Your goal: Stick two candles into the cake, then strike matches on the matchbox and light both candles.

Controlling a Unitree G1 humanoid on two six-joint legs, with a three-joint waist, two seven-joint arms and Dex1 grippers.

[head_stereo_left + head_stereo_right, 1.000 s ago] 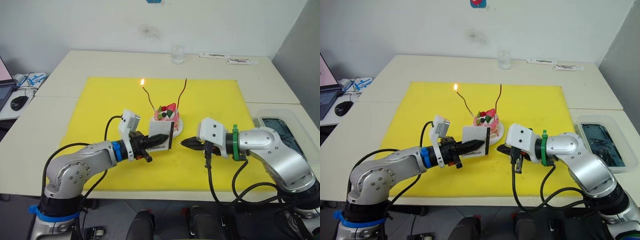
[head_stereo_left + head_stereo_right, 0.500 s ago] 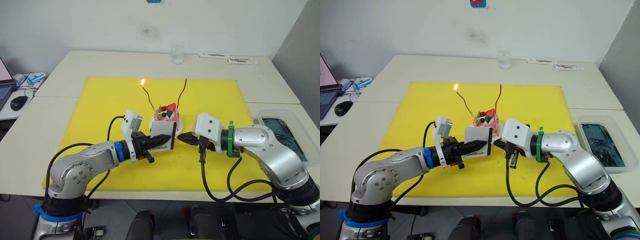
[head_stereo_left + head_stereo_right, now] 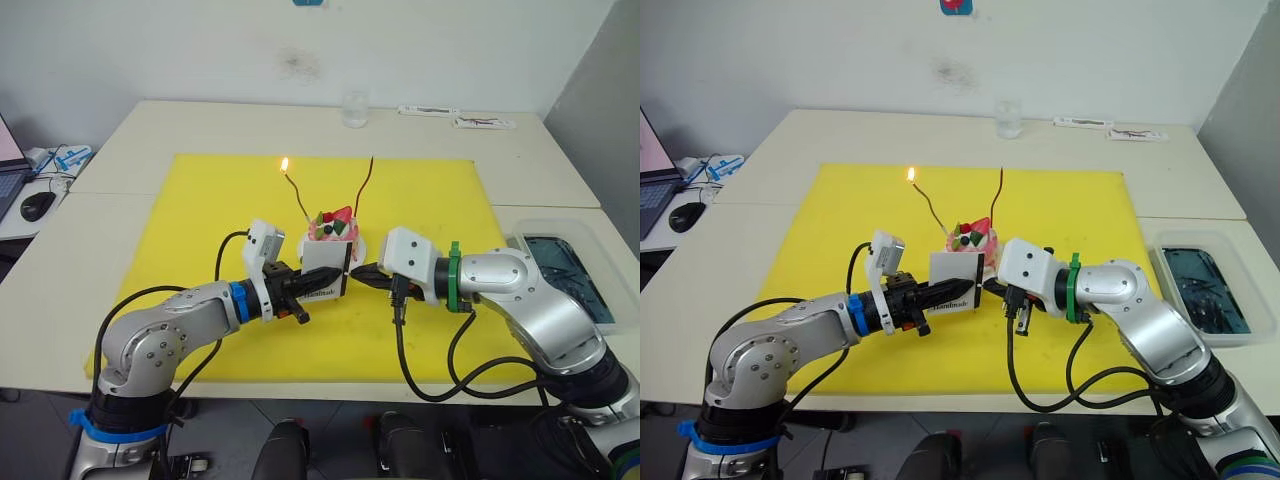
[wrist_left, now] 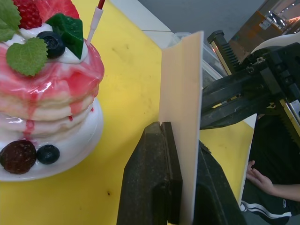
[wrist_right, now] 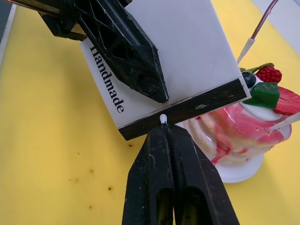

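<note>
Nearest to us, our left gripper (image 4: 180, 154) is clamped on the matchbox (image 5: 164, 65), holding it on edge just in front of the cake (image 3: 334, 230); in the left wrist view we see the box nearly edge-on, its printed face hidden. Our right gripper (image 5: 163, 129) has its fingers pressed together on a match (image 5: 163, 118); only the pale tip shows, touching the black strip (image 5: 187, 111) on the box's side, the rest buried between the fingers. The cake sits on its plate (image 4: 70, 154) on the yellow mat (image 3: 200, 200), partly hidden behind the box. Two candles stand in it: the left one (image 3: 296, 198) carries a flame (image 3: 285, 164), the right one (image 3: 366, 185) is unlit. Farther back, a glass (image 3: 354, 108) stands on the table (image 3: 200, 125).
</note>
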